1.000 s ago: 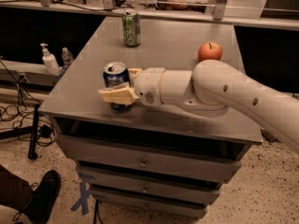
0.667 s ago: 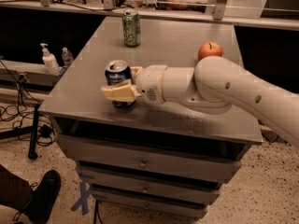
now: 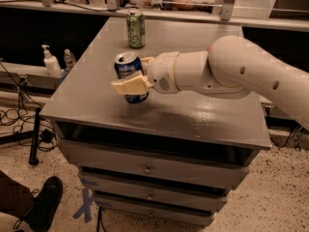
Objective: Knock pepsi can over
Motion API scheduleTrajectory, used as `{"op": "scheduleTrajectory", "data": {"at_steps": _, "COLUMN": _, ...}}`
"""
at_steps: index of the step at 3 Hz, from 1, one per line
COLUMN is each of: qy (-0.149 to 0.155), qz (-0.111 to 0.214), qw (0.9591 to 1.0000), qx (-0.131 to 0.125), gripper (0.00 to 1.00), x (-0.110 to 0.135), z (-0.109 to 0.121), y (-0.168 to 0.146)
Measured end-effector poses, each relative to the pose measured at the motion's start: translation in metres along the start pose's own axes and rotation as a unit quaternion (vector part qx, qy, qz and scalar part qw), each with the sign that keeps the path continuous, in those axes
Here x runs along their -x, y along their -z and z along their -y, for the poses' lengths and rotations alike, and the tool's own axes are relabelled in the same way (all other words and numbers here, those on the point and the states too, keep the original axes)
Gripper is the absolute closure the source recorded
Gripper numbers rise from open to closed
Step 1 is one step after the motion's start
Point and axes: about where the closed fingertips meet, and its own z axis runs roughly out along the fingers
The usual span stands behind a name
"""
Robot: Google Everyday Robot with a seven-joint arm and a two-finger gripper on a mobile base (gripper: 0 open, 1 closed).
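Note:
The pepsi can (image 3: 127,69) is dark blue with a silver top. It is held just above the left middle of the grey table (image 3: 193,120), leaning slightly left. My gripper (image 3: 130,75) reaches in from the right on a thick white arm (image 3: 231,71). Its cream fingers (image 3: 131,86) sit on either side of the can: one crosses the can's lower front and the other is behind its right side. The gripper is shut on the can.
A green can (image 3: 136,28) stands upright at the table's back edge. A pump bottle (image 3: 50,62) and a small bottle (image 3: 70,59) sit on a ledge to the left. Drawers (image 3: 149,168) lie under the tabletop. A person's shoe (image 3: 43,204) is at bottom left.
The gripper and the pepsi can have moved together up and to the right in the view. The arm now hides the red apple that showed at the back right.

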Motion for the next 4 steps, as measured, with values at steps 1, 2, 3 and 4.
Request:
{"op": "scheduleTrajectory", "data": {"at_steps": 1, "qy": 0.023, "qz": -0.047, "qw": 0.9986, "qx": -0.002, "gripper": 1.00, "x": 0.005, "z": 0.010, "y": 0.006}}
{"op": "scheduleTrajectory", "data": {"at_steps": 2, "qy": 0.053, "qz": -0.125, "qw": 0.9907, "qx": 0.004, "gripper": 1.00, "x": 0.005, "z": 0.022, "y": 0.011}}
{"op": "scheduleTrajectory", "data": {"at_steps": 3, "qy": 0.076, "qz": -0.223, "qw": 0.9715, "qx": 0.024, "gripper": 1.00, "x": -0.016, "z": 0.031, "y": 0.013}}
{"op": "scheduleTrajectory", "data": {"at_steps": 4, "qy": 0.083, "qz": -0.315, "qw": 0.9440, "qx": 0.053, "gripper": 1.00, "x": -0.056, "z": 0.035, "y": 0.017}}
